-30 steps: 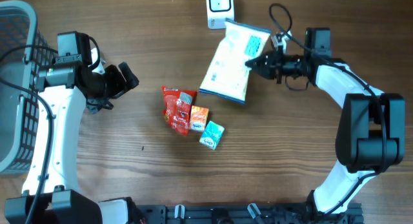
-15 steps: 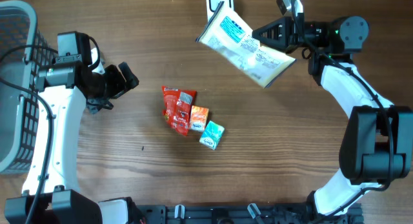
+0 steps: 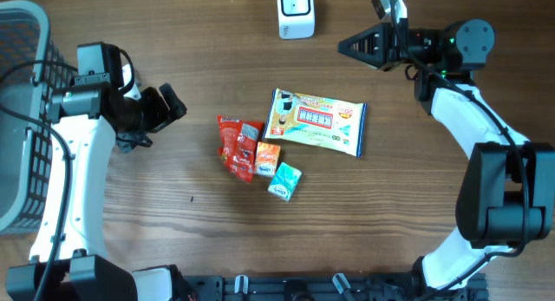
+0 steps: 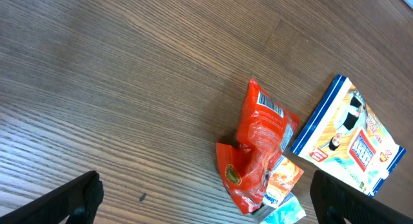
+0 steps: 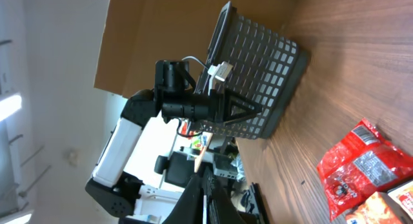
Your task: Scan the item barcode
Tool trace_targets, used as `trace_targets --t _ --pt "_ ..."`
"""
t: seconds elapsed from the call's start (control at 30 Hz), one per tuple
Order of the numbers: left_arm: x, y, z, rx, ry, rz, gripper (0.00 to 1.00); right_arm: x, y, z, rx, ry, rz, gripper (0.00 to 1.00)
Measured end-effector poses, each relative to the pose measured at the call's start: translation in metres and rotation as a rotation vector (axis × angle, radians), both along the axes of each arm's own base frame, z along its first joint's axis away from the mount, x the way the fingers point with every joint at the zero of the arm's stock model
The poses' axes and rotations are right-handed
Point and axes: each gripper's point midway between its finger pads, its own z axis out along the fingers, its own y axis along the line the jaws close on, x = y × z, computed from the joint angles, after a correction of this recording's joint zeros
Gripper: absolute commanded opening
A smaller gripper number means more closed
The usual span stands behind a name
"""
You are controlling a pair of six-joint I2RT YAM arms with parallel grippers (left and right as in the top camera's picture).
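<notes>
Right now no item is in hand. The blue-edged packet (image 3: 316,121) lies flat on the counter (image 3: 390,214), printed face up, just right of the red packet (image 3: 234,145), the orange packet (image 3: 267,155) and the teal box (image 3: 284,180). It is well clear of the white scanner (image 3: 296,13) at the far edge. The right gripper (image 3: 342,46) hangs beside the scanner, pinched shut on nothing. The left gripper (image 3: 172,106) waits near the basket (image 3: 17,119), spread fully wide and empty. I judge this a between-items pause. The next move calls for opening a gripper, taking a packet by an edge and turning its barcode toward the scanner; which face of the blue-edged packet carries the barcode I cannot tell.
</notes>
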Motion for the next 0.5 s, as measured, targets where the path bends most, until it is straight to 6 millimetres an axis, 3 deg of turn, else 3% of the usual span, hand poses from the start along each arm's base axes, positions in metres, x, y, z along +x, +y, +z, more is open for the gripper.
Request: trace_targets --t 0.07,0.17,0.23,0.33,0.4,0.5 --pt "0.0 0.0 0.0 0.0 0.0 0.0 1.0 0.004 -0.005 0.001 0.006 -0.018 -0.024 0.4" --pt "0.0 0.0 0.0 0.0 0.0 0.0 1.0 0.023 -0.02 -0.003 0.027 0.027 -0.117 0.64" --pt "0.0 0.0 0.0 0.0 -0.001 0.0 1.0 0.051 -0.037 -0.036 0.014 0.215 -0.268 0.71" --pt "0.0 0.0 0.0 0.0 -0.002 0.0 1.0 0.068 -0.051 -0.097 -0.129 0.342 -0.462 0.86" --pt "0.0 0.0 0.0 0.0 0.002 0.0 1.0 0.067 -0.068 -0.149 -0.353 0.332 -0.583 0.99" --pt "0.0 0.0 0.0 0.0 0.0 0.0 1.0 0.065 -0.092 -0.182 -0.65 0.208 -0.638 1.0"
